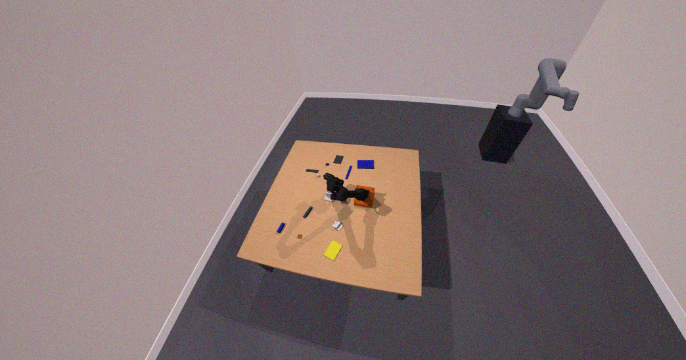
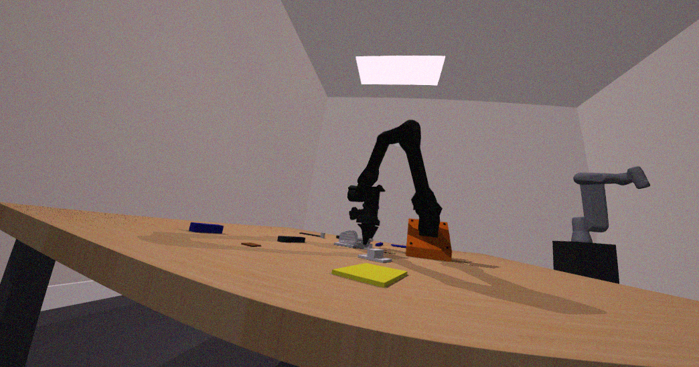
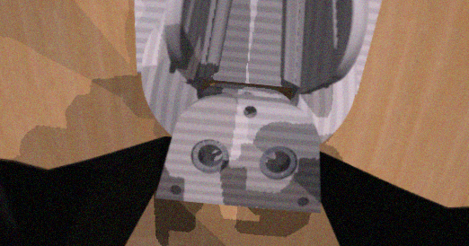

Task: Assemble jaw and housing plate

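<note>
The light grey housing plate (image 3: pixel 202 127), with two ringed holes and three small ones, lies between my black fingers in the wrist view. My gripper (image 3: pixel 242 152) (image 2: pixel 366 242) is shut on its side edges. The plate is over the near end of the pale base (image 3: pixel 150 90) (image 1: pixel 327 197) and is turned slightly against it. The left jaw (image 3: pixel 216 31) and right jaw (image 3: pixel 314 40) lie side by side on the base, beyond the plate, with a long gap between them. The pins and gear teeth are hidden. I cannot tell whether the stubs are in the holes.
A small pale fixture (image 1: pixel 337 225) (image 2: pixel 375 254) and a yellow block (image 1: pixel 333 250) (image 2: pixel 369 274) stand toward the exterior camera. A black bar (image 1: pixel 307 212) (image 2: pixel 290 239) and a blue block (image 1: pixel 280 228) (image 2: pixel 205 228) lie farther off. The orange mount (image 2: pixel 430 248) carries my arm.
</note>
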Controlling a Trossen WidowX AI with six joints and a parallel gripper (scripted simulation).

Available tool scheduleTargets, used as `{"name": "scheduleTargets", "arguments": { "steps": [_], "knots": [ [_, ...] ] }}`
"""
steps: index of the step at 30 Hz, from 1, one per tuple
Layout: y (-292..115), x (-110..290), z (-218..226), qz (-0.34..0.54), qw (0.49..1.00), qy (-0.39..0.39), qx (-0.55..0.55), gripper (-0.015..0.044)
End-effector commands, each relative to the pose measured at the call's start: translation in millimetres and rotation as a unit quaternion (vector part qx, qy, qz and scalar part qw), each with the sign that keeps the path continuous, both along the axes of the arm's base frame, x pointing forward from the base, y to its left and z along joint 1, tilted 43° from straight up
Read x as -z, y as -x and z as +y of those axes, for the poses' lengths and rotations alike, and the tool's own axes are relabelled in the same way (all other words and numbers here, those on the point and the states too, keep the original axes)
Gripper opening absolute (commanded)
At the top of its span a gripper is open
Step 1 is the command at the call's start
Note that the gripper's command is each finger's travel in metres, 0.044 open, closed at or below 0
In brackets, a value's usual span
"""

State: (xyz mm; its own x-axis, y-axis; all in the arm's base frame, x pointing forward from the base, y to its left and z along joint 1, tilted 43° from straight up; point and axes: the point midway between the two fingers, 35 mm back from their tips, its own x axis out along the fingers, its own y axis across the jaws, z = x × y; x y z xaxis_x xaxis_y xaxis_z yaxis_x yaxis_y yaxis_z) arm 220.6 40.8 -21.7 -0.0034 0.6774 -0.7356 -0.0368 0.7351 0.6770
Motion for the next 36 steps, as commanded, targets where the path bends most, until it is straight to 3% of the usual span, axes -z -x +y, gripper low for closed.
{"name": "scheduleTargets", "arguments": {
  "steps": [1,36],
  "knots": [
    [0.2,0.8,1.0,0.002,1.0,-0.002,0.002,0.0351],
    [0.3,6.1,6.0,0.002,1.0,-0.003,0.002,0.0351]
  ]
}}
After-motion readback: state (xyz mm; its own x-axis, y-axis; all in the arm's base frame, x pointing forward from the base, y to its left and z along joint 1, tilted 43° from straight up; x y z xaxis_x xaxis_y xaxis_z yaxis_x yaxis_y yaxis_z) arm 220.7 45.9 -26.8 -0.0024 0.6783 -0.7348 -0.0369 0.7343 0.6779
